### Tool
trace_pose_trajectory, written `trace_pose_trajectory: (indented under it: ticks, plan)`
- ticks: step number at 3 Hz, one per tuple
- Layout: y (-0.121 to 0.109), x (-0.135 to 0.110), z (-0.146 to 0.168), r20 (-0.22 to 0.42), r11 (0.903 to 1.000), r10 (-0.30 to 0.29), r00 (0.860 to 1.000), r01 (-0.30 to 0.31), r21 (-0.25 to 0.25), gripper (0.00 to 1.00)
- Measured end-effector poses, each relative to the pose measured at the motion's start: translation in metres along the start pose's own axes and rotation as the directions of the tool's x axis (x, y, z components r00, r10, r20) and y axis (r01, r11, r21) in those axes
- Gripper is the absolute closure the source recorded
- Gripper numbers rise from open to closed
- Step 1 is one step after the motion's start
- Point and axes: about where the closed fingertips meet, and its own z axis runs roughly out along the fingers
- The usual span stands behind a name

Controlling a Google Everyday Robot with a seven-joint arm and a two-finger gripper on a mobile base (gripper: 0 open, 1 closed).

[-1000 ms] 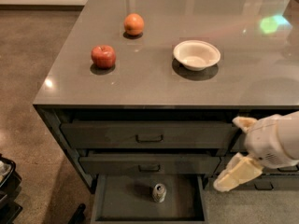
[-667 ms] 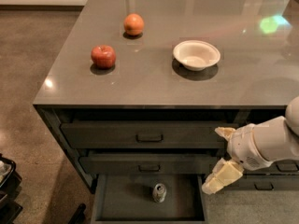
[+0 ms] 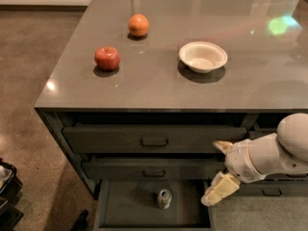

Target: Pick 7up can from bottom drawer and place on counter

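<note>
The 7up can [image 3: 164,198] stands upright in the open bottom drawer [image 3: 125,208], near the middle of its dark floor. My gripper [image 3: 216,170] is to the right of the can, in front of the drawer fronts and above the drawer's right edge. Its two pale fingers [image 3: 219,189] are spread apart and hold nothing. The white arm reaches in from the right. The counter [image 3: 159,85] lies above the drawers.
On the counter are a red apple [image 3: 107,58], an orange [image 3: 138,25] and a white bowl [image 3: 203,57]. Two shut handled drawers [image 3: 154,141] sit above the open one. A dark object [image 3: 7,191] stands on the floor at the lower left.
The arm and gripper have moved left, from the right edge toward the open bottom drawer and the can. The can has not moved.
</note>
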Motion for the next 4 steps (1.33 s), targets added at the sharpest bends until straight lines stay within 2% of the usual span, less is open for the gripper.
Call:
trace_pose_trajectory:
  ticks: [1,2,3,4]
  plan:
    - [0.031,0.030,0.037,0.056,0.9985,0.054,0.997,-0.053,-0.009,0.00]
    - [0.053,0.081,0.096,0.115,0.9970,0.077,0.990,-0.078,0.006,0.00]
    - [0.018,0.122,0.146,0.159,0.9904,0.084,0.984,-0.100,0.095,0.00]
    - [0.018,0.136,0.175,0.180,0.9844,0.132,0.975,-0.150,0.092,0.00]
